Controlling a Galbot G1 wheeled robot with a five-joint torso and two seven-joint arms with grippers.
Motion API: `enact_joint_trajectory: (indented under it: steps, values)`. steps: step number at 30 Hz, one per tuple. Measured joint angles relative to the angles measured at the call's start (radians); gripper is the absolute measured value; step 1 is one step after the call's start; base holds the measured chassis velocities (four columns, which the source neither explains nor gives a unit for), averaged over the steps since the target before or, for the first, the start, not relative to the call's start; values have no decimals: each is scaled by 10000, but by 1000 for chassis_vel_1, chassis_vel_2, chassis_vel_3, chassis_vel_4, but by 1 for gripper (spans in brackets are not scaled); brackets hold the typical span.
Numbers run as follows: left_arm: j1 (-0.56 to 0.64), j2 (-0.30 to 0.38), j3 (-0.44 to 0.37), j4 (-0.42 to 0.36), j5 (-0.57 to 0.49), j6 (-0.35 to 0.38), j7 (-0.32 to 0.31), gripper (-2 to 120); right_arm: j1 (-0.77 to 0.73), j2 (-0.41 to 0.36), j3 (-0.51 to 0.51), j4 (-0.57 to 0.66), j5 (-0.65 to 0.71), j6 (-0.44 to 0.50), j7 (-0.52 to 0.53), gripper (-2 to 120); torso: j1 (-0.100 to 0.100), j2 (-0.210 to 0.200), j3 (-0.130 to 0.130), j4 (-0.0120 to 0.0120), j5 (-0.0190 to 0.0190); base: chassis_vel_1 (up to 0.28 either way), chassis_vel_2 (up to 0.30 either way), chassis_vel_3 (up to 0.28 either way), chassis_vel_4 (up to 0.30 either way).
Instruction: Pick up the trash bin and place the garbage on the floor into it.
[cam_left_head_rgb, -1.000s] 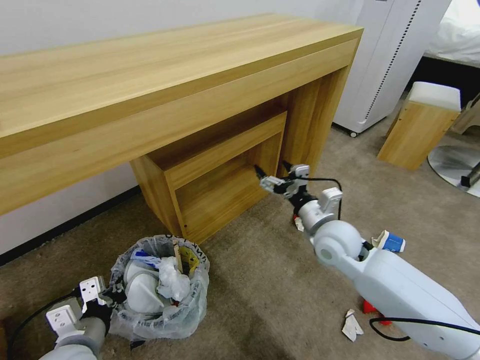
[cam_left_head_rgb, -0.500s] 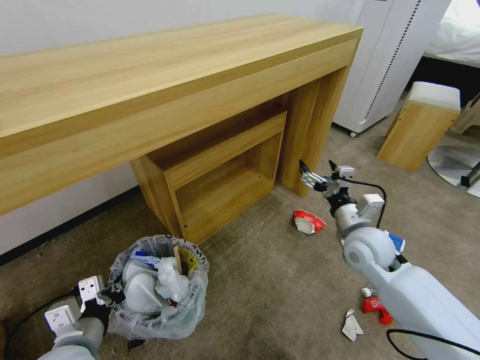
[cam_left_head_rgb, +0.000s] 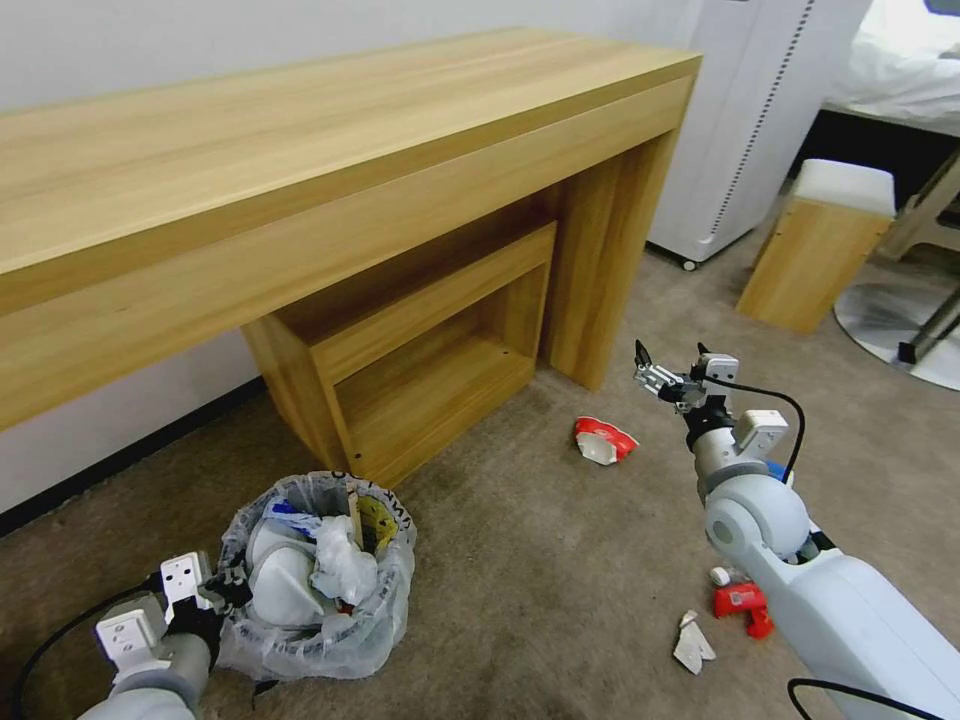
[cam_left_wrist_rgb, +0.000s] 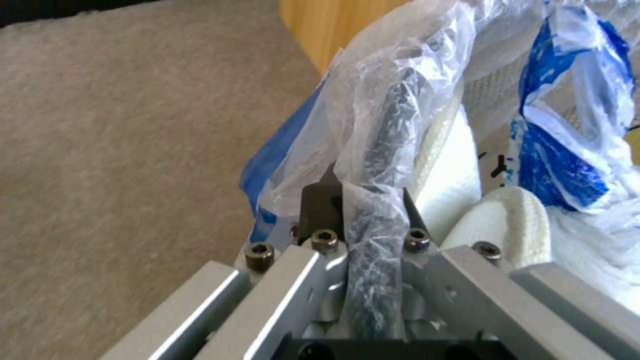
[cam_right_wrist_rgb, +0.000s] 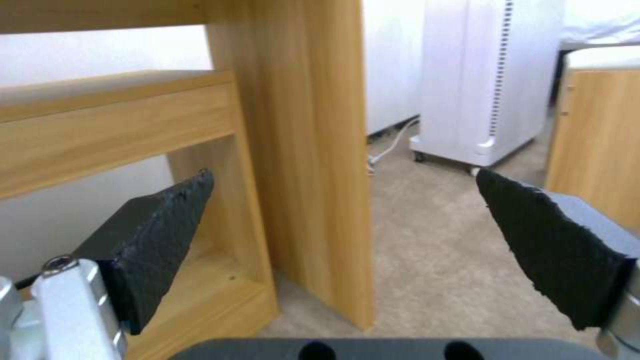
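Translucent whitish bag lining the trash bin (cam_left_head_rgb: 330, 640) with black lettering at rim, blue-printed white plastic (cam_left_wrist_rgb: 560, 125) inside, beige floor (cam_left_head_rgb: 540, 560), red-and-white crushed cup (cam_left_head_rgb: 603, 441), red packet (cam_left_head_rgb: 738, 602), pale wood-grain desk (cam_left_head_rgb: 300, 170), white appliance (cam_left_head_rgb: 745, 110), black pads (cam_right_wrist_rgb: 560, 250).

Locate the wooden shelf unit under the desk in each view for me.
Head view: shelf unit centre, under the desk, behind the trash bin.
Left wrist view: its wood corner past the bin's bagged rim.
Right wrist view: shelf unit beside the desk leg.
Shared landmark: beige carpet.
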Motion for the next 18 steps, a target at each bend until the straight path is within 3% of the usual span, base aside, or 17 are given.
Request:
enact_joint_trajectory:
  steps: [18]
  values:
    - [-90,7,31,168,-29,-9,-3,1,46,32,-189,-142,-128,52,-22,100,0,0,1,-1,-1,-72,-71,-73,-67]
